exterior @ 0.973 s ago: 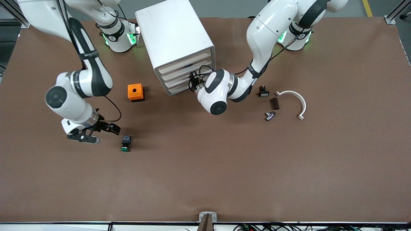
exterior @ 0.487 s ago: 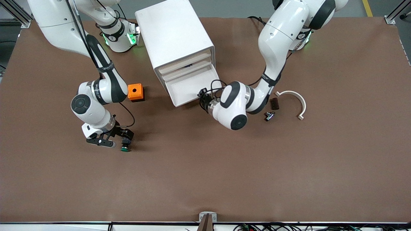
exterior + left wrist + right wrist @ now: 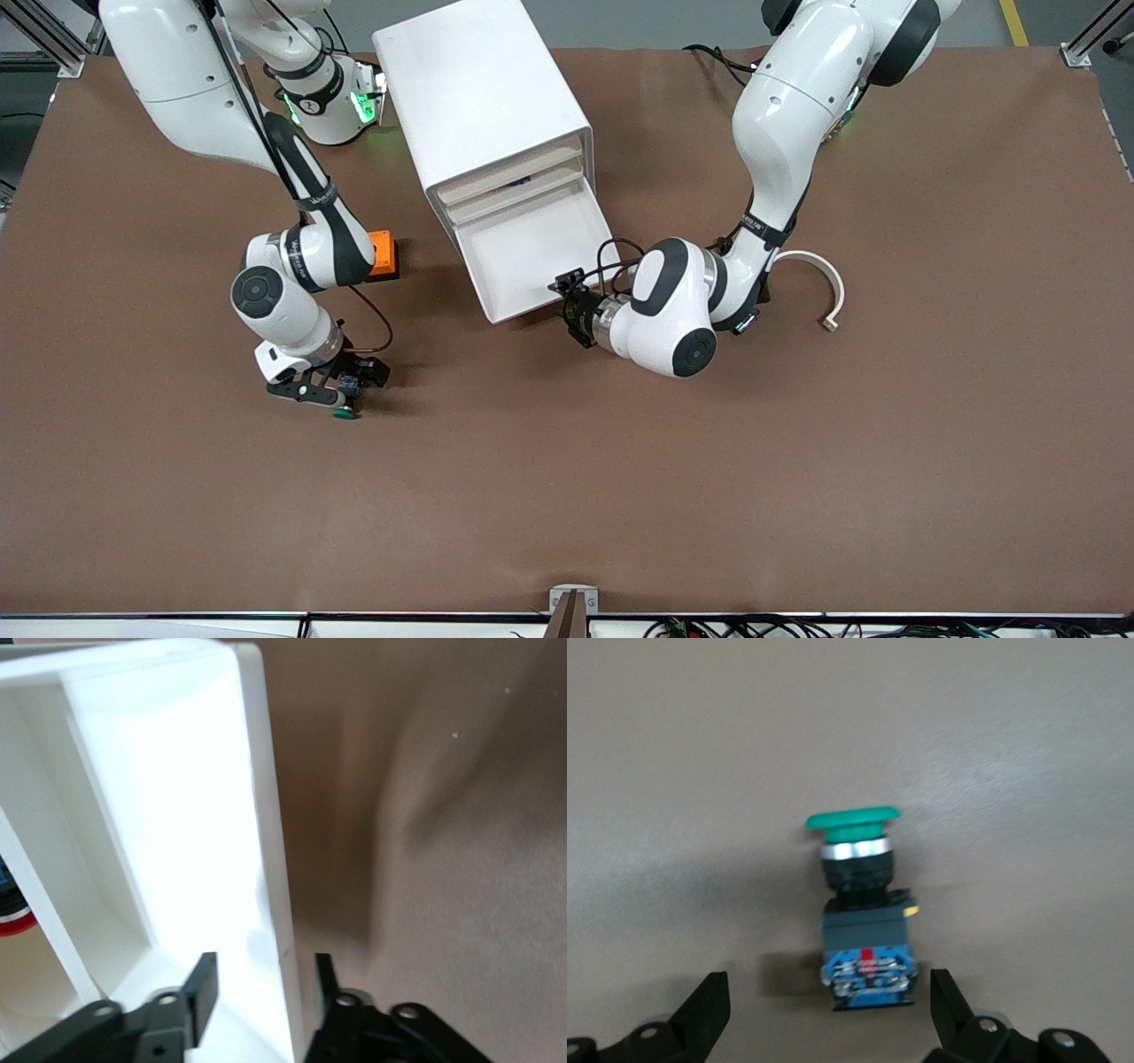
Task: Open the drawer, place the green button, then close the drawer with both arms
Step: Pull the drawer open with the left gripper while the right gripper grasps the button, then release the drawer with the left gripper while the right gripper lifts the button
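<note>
The cabinet (image 3: 478,89) stands at the robots' side of the table, and its bottom drawer (image 3: 532,252) is pulled out and empty. My left gripper (image 3: 569,307) is at the drawer's front corner. In the left wrist view my left gripper (image 3: 263,988) is open, one finger on each side of the drawer's front wall (image 3: 270,859). The button (image 3: 345,408) lies on its side on the table, toward the right arm's end. My right gripper (image 3: 339,392) is open and low over it. In the right wrist view my right gripper (image 3: 827,1001) has its fingers either side of the button's blue body (image 3: 866,948).
An orange box (image 3: 383,252) stands beside the cabinet, partly hidden by the right arm. A white curved piece (image 3: 815,270) lies toward the left arm's end. A small dark part (image 3: 760,292) peeks out by the left arm's elbow.
The left gripper has drawn the bottom drawer out toward the front camera. The right gripper has moved across to the button and now straddles it.
</note>
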